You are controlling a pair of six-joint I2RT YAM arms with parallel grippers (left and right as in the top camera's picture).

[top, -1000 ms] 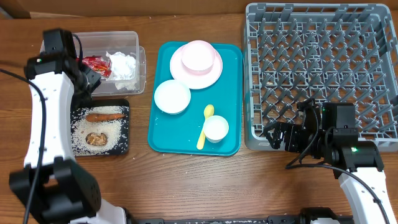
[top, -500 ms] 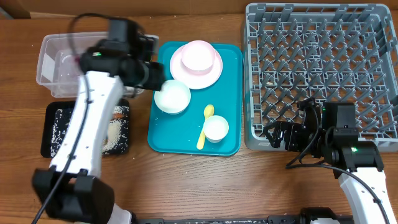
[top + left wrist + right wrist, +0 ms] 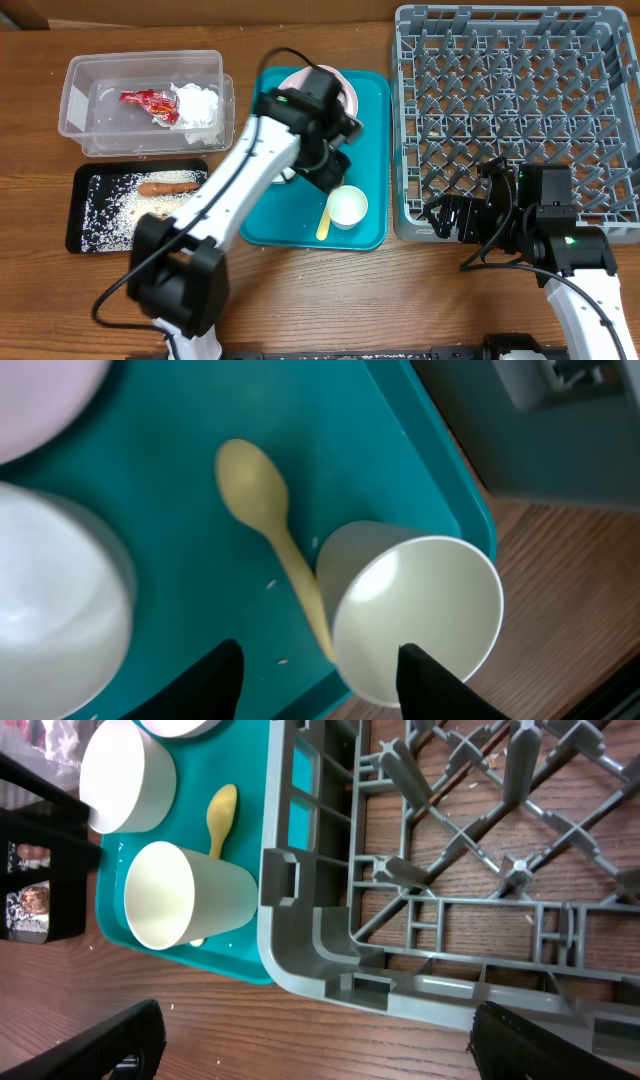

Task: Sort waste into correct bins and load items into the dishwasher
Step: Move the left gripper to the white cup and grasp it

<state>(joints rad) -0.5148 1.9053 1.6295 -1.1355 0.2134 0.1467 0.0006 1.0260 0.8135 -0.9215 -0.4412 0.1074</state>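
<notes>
The sorting part is judged done, since the crumpled red-and-silver wrapper (image 3: pixel 148 102) and the crumpled white napkin (image 3: pixel 197 103) are seen in the clear plastic rectangular tub (image 3: pixel 80 75), while the small orange carrot (image 3: pixel 165 187) and the white rice grains (image 3: pixel 115 215) lie in the shallow black rectangular tray (image 3: pixel 85 225). The brown food lump cannot be made out. Loading is taken to be the step in hand. The left gripper (image 3: pixel 318 657) is held over the near end of the large teal tray (image 3: pixel 300 215), its fingers half open and empty, with the small white cup (image 3: pixel 347 207) just below them. The pale yellow plastic spoon (image 3: pixel 260 510) is seen lying against the cup's side. A small white bowl (image 3: pixel 50 610) stands beside them, and the round pale plate (image 3: pixel 349 98) lies at the far end. The large square grey plastic dish rack (image 3: pixel 500 14) holds nothing. The right gripper (image 3: pixel 315 1045) is parked wide apart and empty at the rack's near corner. For the next move, a descent around the cup's rim would be needed, with the spoon kept clear of the closing fingers.
</notes>
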